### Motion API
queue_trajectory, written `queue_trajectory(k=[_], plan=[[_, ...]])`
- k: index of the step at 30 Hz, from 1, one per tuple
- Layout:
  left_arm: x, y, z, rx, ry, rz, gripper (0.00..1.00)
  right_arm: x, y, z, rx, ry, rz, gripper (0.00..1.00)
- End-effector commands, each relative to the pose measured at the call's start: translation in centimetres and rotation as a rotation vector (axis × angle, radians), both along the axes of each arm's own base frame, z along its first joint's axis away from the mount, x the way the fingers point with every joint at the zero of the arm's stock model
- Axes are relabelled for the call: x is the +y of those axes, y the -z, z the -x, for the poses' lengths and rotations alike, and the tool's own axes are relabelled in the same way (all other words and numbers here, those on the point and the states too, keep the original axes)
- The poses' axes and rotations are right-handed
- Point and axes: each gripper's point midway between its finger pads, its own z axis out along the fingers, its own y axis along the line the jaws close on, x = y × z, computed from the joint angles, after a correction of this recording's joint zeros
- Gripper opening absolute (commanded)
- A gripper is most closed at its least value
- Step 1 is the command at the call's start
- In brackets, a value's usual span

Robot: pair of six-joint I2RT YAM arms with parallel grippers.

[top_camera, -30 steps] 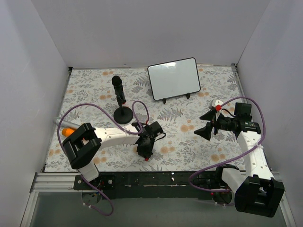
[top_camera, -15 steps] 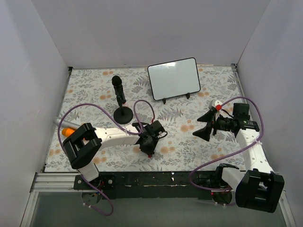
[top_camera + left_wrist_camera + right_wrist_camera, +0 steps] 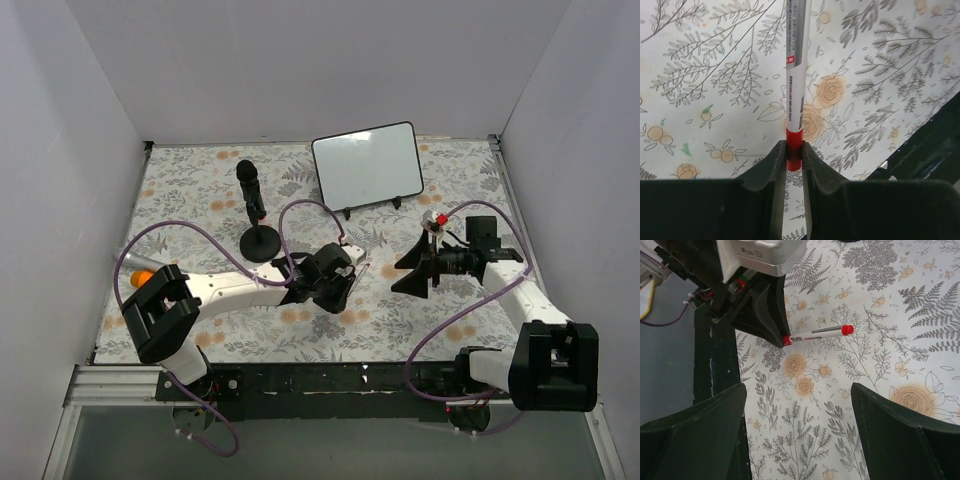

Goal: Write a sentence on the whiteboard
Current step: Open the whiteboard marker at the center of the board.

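From above, the whiteboard (image 3: 367, 167) stands at the far side of the floral-printed tabletop (image 3: 200, 190), right of centre. It is a glossy white rectangle in a thin black frame with rounded corners, propped on small black feet. Its long axis runs left to right and its plain face looks toward the arms. A black microphone on a round base (image 3: 258, 228) stands to its left. The left gripper (image 3: 343, 283) and the right gripper (image 3: 408, 272) face each other near the middle, apart, the right one's wedge-shaped black fingers spread wide. At the left wrist, the left gripper (image 3: 794, 155) is clamped on the red end of a slim marker (image 3: 795, 75). Its smooth white barrel with small print runs straight away from the fingers over the leaf and rose pattern. At the right wrist, the marker (image 3: 817, 333) lies nearly level, its red cap pointing right, beyond the right gripper's (image 3: 797, 390) wide-open matte fingers.
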Motion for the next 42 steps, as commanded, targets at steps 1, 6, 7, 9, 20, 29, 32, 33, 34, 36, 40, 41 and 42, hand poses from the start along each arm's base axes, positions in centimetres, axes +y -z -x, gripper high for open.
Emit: queue_trajectory(k=[1, 6, 7, 9, 20, 29, 32, 33, 34, 36, 40, 41, 42], plan=[[-2.8, -4.3, -0.2, -0.096, 0.103, 0.154, 0.0, 1.5, 0.0, -1.2, 0.106, -0.009, -0.009, 0.93], [-3.7, -4.5, 0.4, -0.093, 0.146, 0.177, 0.0, 2.4, 1.2, -2.2, 0.226, -0.027, 0.028, 0.89], [-3.8, -4.5, 0.5, -0.089, 0.149, 0.183, 0.0, 2.6, 1.1, -2.5, 0.229, -0.03, 0.037, 0.89], [-4.1, -4.5, 0.7, -0.083, 0.153, 0.201, 0.0, 2.8, 1.5, -2.5, 0.261, -0.034, 0.042, 0.88], [-5.1, -4.5, 0.9, -0.09, 0.172, 0.22, 0.0, 5.0, 1.5, -1.3, 0.325, -0.124, 0.035, 0.74], [-5.4, -4.8, 0.9, -0.106, 0.186, 0.235, 0.0, 5.7, 1.3, -1.3, 0.358, -0.157, 0.018, 0.59], [-5.4, -4.8, 0.8, -0.111, 0.183, 0.237, 0.0, 5.8, 1.0, -1.2, 0.373, -0.173, 0.005, 0.47], [-5.4, -4.9, 0.8, -0.115, 0.181, 0.238, 0.0, 5.8, 1.0, -1.0, 0.378, -0.184, 0.001, 0.43], [-5.4, -4.9, 0.7, -0.117, 0.177, 0.237, 0.0, 5.8, 0.9, -1.0, 0.376, -0.187, 0.0, 0.34], [-5.3, -5.1, 0.4, -0.133, 0.163, 0.239, 0.0, 5.9, 0.7, -0.9, 0.361, -0.198, -0.004, 0.21], [-4.6, -6.2, 0.1, -0.159, 0.114, 0.265, 0.17, 5.9, -0.4, -0.9, 0.317, -0.216, -0.024, 0.01], [-4.6, -6.8, 0.2, -0.168, 0.108, 0.289, 0.3, 5.9, -0.8, -1.0, 0.302, -0.217, -0.022, 0.01], [-4.0, -6.5, 0.5, -0.162, 0.095, 0.296, 0.45, 5.9, -1.5, -1.2, 0.287, -0.214, -0.015, 0.01]])
